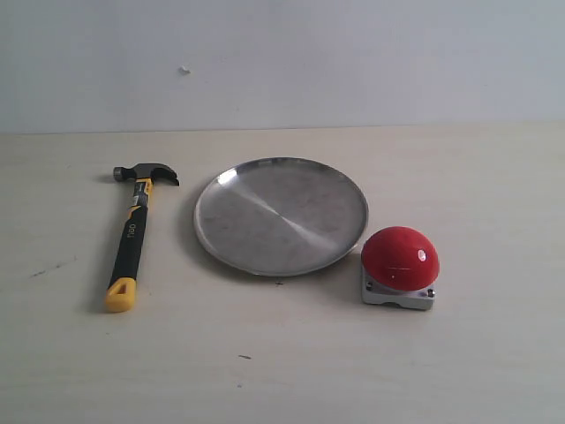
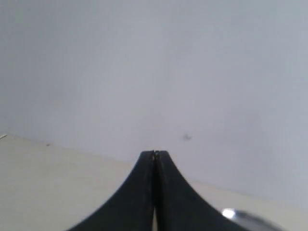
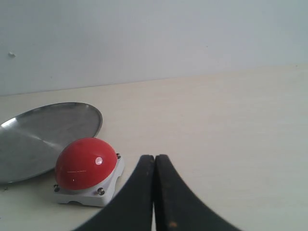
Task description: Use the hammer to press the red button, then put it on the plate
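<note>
Both left gripper (image 2: 154,154) and right gripper (image 3: 154,157) are pressed together, apparently empty; hammer (image 1: 133,237), plate (image 1: 281,215), red button (image 1: 402,256) lie untouched.

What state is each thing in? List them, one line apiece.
hammer: lying flat, not gripped.
plate: empty.
red button: nothing pressing on it.
left gripper: shut, holding nothing.
right gripper: shut, holding nothing.

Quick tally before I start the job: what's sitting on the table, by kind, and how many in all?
hammer: 1
plate: 1
red button: 1
Total: 3
</note>
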Motion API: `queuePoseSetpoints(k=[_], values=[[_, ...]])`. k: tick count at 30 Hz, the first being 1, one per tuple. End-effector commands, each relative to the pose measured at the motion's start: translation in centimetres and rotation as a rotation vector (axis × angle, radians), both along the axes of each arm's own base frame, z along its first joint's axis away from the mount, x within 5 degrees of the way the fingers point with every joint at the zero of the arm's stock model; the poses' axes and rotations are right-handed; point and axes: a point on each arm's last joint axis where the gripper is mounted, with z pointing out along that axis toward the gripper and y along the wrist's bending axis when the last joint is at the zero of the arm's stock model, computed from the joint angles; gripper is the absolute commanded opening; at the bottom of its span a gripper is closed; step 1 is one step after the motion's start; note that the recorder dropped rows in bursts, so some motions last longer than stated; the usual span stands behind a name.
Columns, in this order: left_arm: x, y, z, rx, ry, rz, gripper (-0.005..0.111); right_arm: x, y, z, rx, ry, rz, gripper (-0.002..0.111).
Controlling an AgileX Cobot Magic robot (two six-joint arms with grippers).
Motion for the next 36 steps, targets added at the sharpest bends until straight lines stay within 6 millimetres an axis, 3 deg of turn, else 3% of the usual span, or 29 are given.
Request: queuePoseSetpoints(k=[1, 4, 6, 7, 8, 11, 12, 13, 14, 15, 16, 18, 22, 28, 36], values=[[-0.4, -0.3, 1.4, -0.362, -0.148, -0.121, 0.0, 0.0, 0.0, -0.1, -0.005, -0.01, -0.004, 0.0], [-0.8, -0.4, 2.3, -0.39, -0.254, -0.168, 0.0, 0.0, 0.0, -0.1, -0.005, -0.01, -0.004, 0.0], [-1.6, -0.4, 3.8, -0.429, -0.428, -0.226, 0.0, 0.0, 0.0, -0.1, -0.005, -0.01, -0.004, 0.0], [-2.2, -0.4, 4.9, -0.408, -0.507, -0.239, 0.0, 0.0, 0.0, -0.1, -0.005, -0.01, -0.004, 0.0], [-2.5, -0.3, 7.9, -0.3, -0.56, -0.177, 0.0, 0.0, 0.0, -0.1, -0.005, -0.01, -0.004, 0.0], [0.7, 0.4, 12.2, -0.148, -0.251, 0.001, 0.0, 0.0, 0.0, -0.1, -0.005, -0.01, -0.004, 0.0], [3.8, 0.3, 13.6, -0.091, -0.086, 0.018, 0.0, 0.0, 0.0, -0.1, -0.005, -0.01, -0.004, 0.0], [5.1, 0.2, 14.3, -0.087, -0.022, 0.012, 0.0, 0.0, 0.0, -0.1, -0.005, -0.01, -0.004, 0.0], [9.0, -0.1, 14.1, -0.084, 0.194, -0.012, 0.0, 0.0, 0.0, -0.1, -0.005, -0.01, -0.004, 0.0], [11.0, -0.2, 13.6, -0.077, 0.296, -0.02, 0.0, 0.0, 0.0, -0.1, -0.005, -0.01, -0.004, 0.0], [14.8, -0.4, 12.7, -0.035, 0.489, -0.043, 0.0, 0.0, 0.0, -0.1, -0.005, -0.01, -0.004, 0.0], [19.3, -0.9, 11.1, 0.003, 0.771, -0.103, 0.0, 0.0, 0.0, -0.1, -0.005, -0.01, -0.004, 0.0], [26.4, -4.2, 9.0, 0.153, 1.096, -0.243, 0.0, 0.0, 0.0, -0.1, -0.005, -0.01, -0.004, 0.0], [31.9, -8.3, 7.4, 0.362, 1.276, -0.195, 0.0, 0.0, 0.0, -0.1, -0.005, -0.01, -0.004, 0.0], [38.3, -11.7, 2.5, 0.385, 1.366, -0.226, 0.0, 0.0, 0.0, -0.1, -0.005, -0.01, -0.004, 0.0]])
